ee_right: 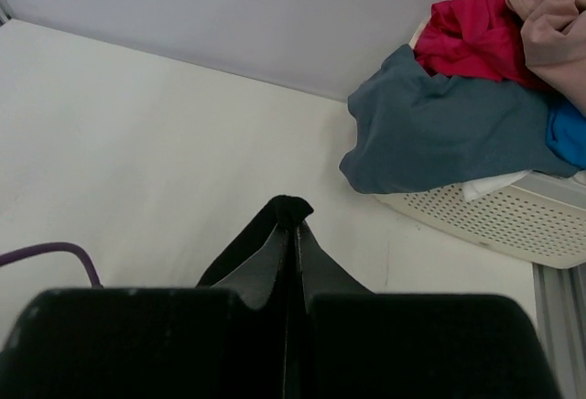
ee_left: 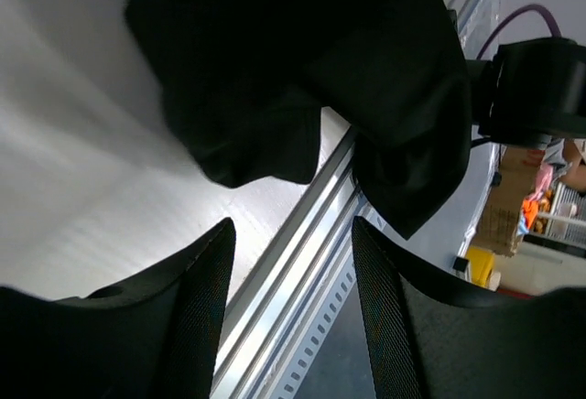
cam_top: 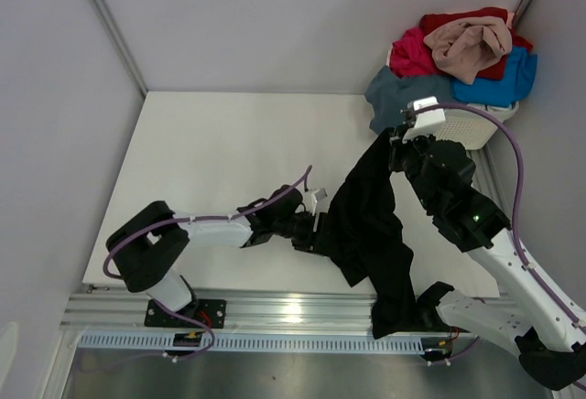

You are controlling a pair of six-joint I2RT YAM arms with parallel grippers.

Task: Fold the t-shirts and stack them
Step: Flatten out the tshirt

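black t-shirt (cam_top: 366,225), slate grey-blue shirt (cam_top: 398,97), magenta shirt (cam_top: 412,56), red shirt (cam_top: 458,18), beige-pink shirt (cam_top: 472,47), blue shirt (cam_top: 508,83), white slotted basket (cam_top: 467,129)

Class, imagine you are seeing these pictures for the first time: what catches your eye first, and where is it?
The black shirt stands out, hanging from the shut right gripper and trailing over the near edge of the table. Next comes the bright pile of shirts heaped in the white basket at the far right corner. The left gripper stands open just left of the black shirt.
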